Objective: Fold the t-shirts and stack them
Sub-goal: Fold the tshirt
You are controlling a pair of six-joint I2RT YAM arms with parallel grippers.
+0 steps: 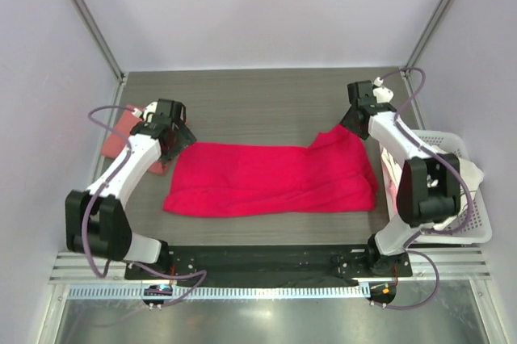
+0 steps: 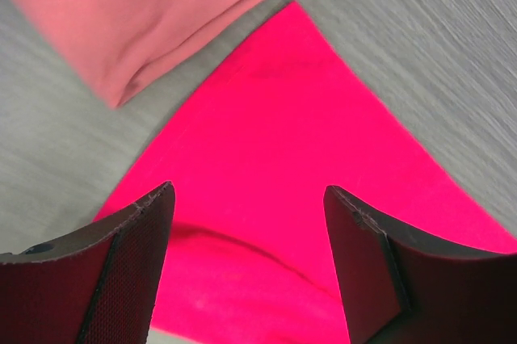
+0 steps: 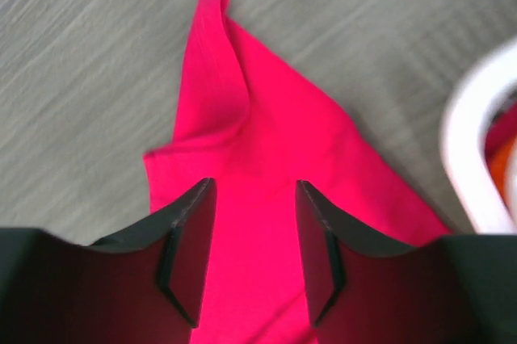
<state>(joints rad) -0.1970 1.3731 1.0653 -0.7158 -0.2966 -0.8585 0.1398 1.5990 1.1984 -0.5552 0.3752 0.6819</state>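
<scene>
The crimson-magenta t-shirt (image 1: pixel 271 180) lies folded in a long band across the middle of the table. My left gripper (image 1: pixel 179 139) is open above its far left corner (image 2: pixel 275 142), jaws wide apart with nothing between them. My right gripper (image 1: pixel 353 120) is open above the shirt's far right corner (image 3: pixel 242 142), where a peak of cloth stands up. The salmon-pink t-shirt (image 1: pixel 121 130) lies folded at the left edge, partly hidden by my left arm; it also shows in the left wrist view (image 2: pixel 153 13). A white t-shirt does not show clearly.
A white plastic basket (image 1: pixel 477 227) stands off the table's right edge behind my right arm, with cloth in it; its rim shows in the right wrist view (image 3: pixel 477 142). Metal frame posts rise at the back corners.
</scene>
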